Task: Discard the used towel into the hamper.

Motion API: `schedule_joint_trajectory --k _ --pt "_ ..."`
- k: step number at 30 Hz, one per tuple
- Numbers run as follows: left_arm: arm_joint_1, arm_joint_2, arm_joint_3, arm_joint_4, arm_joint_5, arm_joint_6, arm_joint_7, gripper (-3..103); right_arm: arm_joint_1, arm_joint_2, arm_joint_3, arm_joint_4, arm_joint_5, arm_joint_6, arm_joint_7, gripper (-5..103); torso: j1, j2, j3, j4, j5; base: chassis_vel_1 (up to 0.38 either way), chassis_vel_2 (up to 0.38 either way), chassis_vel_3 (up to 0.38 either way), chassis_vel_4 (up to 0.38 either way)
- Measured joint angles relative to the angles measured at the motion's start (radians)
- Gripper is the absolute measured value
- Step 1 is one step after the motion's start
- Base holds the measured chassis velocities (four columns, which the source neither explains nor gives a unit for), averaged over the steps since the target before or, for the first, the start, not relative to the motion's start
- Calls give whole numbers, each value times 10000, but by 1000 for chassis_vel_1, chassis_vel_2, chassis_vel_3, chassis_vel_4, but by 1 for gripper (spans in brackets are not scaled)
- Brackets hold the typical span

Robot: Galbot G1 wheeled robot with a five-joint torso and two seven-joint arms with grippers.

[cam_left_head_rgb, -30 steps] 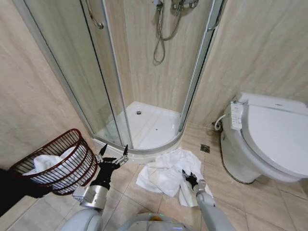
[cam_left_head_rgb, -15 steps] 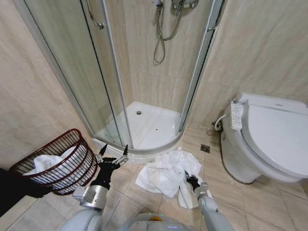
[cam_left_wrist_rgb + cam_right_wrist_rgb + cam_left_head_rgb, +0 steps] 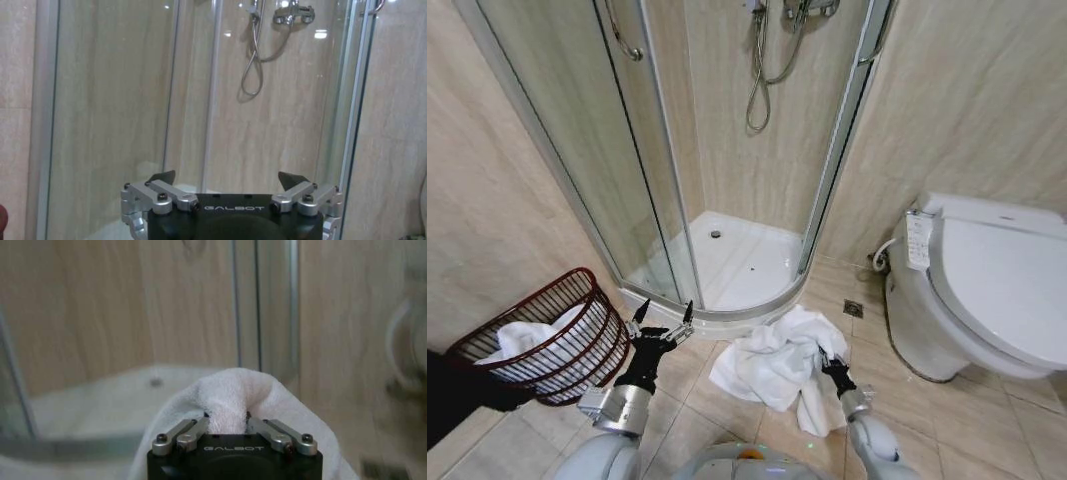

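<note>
A white towel (image 3: pixel 772 360) lies crumpled on the tiled floor in front of the shower tray. My right gripper (image 3: pixel 831 363) is shut on a fold of the towel (image 3: pixel 233 397), lifting its near edge off the floor. The dark-red wire hamper (image 3: pixel 577 345) stands at the left by the wall with white cloth inside. My left gripper (image 3: pixel 663 320) is held open in the air between the hamper and the towel, nothing between its fingers (image 3: pixel 163 177).
A glass shower enclosure (image 3: pixel 657 190) with a white tray (image 3: pixel 737 262) stands straight ahead. A white toilet (image 3: pixel 987 290) takes up the right side. A floor drain (image 3: pixel 853 308) lies between towel and toilet. Tan walls close in on both sides.
My right gripper has moved a little right and up, drawing the towel's near edge with it. The left arm and hamper have stayed still.
</note>
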Motion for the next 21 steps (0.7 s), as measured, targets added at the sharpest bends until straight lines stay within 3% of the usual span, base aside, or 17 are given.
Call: schedule_joint_trajectory --k 9,21 --pt "0 -1 0 0 0 0 0 100 -1210 -254 266 3283 -190 -29 153 14 0 2 1 0 2 0 0 0 0" --pt "0 -1 0 -1 0 0 0 100 -1586 -392 1008 5103 74 3 -76 14 2 1 4 0 4 0 0 0 0"
